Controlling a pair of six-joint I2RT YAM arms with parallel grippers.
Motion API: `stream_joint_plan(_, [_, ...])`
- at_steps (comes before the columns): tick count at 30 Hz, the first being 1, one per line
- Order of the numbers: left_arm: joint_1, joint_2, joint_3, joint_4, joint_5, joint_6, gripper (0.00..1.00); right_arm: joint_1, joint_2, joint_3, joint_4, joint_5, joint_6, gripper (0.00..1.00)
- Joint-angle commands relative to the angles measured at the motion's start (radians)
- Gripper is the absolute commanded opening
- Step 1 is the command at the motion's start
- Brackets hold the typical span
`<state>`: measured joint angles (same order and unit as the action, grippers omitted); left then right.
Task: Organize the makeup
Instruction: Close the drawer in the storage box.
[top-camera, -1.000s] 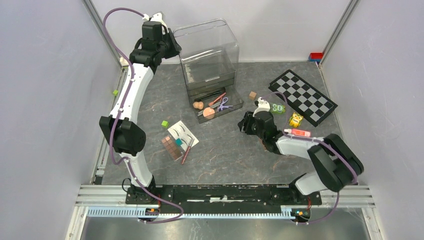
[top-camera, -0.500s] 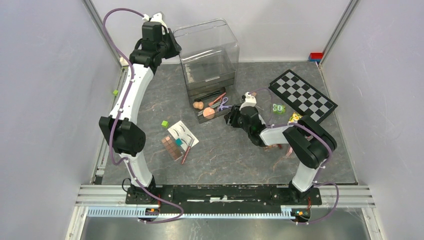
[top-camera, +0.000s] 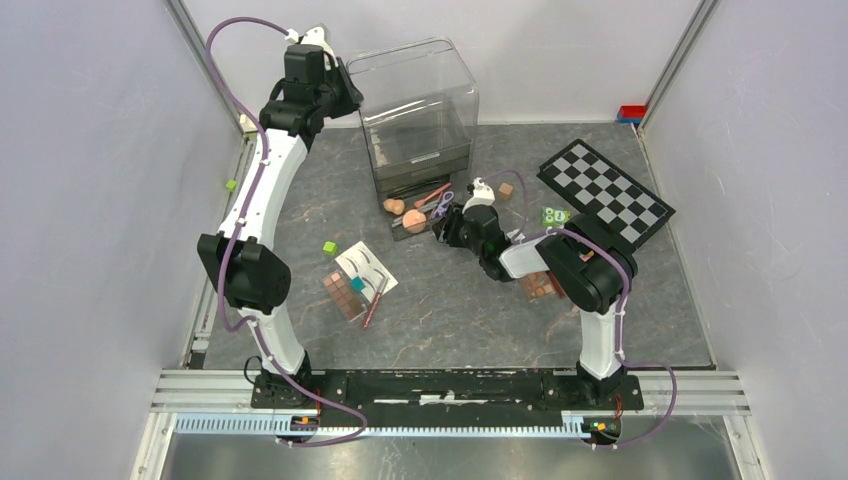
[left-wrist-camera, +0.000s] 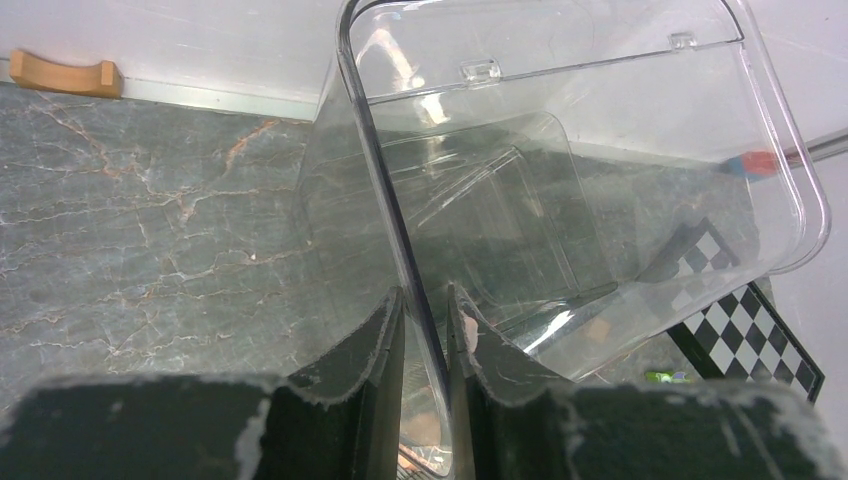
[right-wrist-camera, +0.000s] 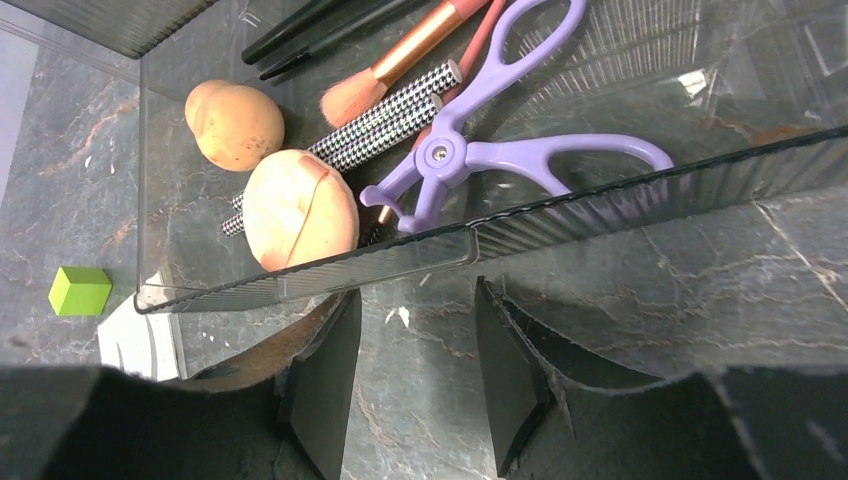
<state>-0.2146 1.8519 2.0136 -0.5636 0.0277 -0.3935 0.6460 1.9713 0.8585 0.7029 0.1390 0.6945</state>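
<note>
The lilac plastic scissors (right-wrist-camera: 437, 158), two peach foam sponges (right-wrist-camera: 298, 208) and black-handled brushes (right-wrist-camera: 290, 32) are lying in the clear ribbed drawer (right-wrist-camera: 620, 200) standing open at the base of the tall clear plastic organiser box (top-camera: 420, 100), while a brown eyeshadow palette (top-camera: 343, 295) and white eyebrow card (top-camera: 365, 268) are resting on the grey marble-patterned tabletop (top-camera: 450, 320). The right gripper (right-wrist-camera: 415, 295) is pushing the drawer shut with fingers (right-wrist-camera: 325, 390) apart, the drawer's front wall standing between it and the scissors, and the left gripper (left-wrist-camera: 425, 295) is clamping the box's clear wall. Around the table pale lilac walls (top-camera: 90, 200) are rising, a black-and-white checkerboard (top-camera: 605, 195) and lime-green cube (top-camera: 329, 248) sitting nearby.
</note>
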Motion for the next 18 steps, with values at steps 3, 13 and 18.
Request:
stream_joint_plan(3, [-0.038,-0.008,-0.034,-0.068,0.070,-0.024,0.26,0.003,0.048,0.084,0.100,0.000,0.004,0.52])
stream_joint_plan(13, [-0.043,-0.023,-0.063,-0.068,0.075,-0.015,0.25,0.003,0.151,0.216,0.107,0.041,0.006,0.50])
stream_joint_plan(18, [-0.043,-0.028,-0.069,-0.068,0.079,-0.016,0.25,0.002,0.188,0.259,0.124,0.081,0.011,0.44])
